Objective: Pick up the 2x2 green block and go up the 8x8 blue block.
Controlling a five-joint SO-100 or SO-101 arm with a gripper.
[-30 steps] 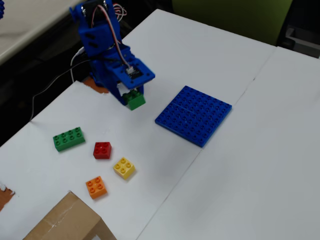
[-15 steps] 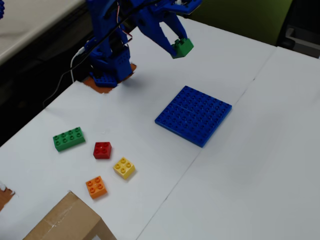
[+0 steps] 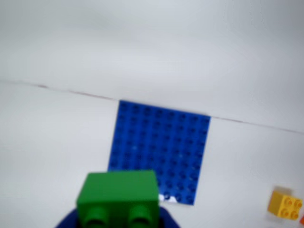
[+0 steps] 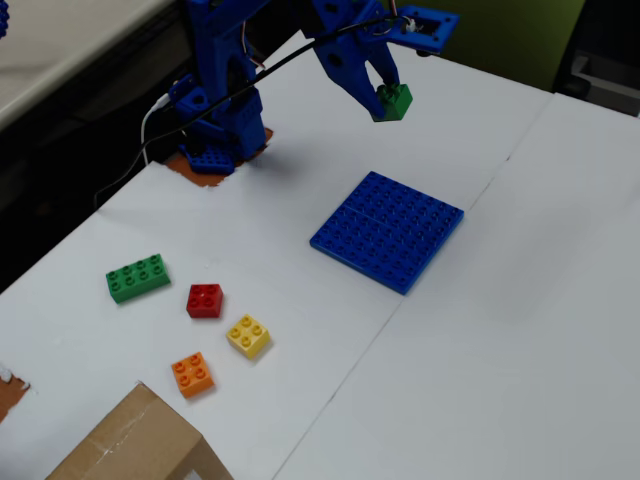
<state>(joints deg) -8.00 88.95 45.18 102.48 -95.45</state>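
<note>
My blue gripper [image 4: 388, 92] is shut on the small 2x2 green block [image 4: 392, 102] and holds it in the air, above the table just beyond the far edge of the 8x8 blue baseplate [image 4: 388, 231]. In the wrist view the green block [image 3: 118, 197] fills the bottom middle, its studs facing the camera, with blue jaw parts on both sides. The blue baseplate [image 3: 161, 149] lies flat on the white table just past the block.
A longer green 2x4 brick [image 4: 137, 277], a red brick [image 4: 204, 300], a yellow brick [image 4: 248, 336] and an orange brick [image 4: 191, 374] lie at the left front. A cardboard box [image 4: 135, 445] stands at the bottom. The yellow brick [image 3: 284, 204] also shows in the wrist view.
</note>
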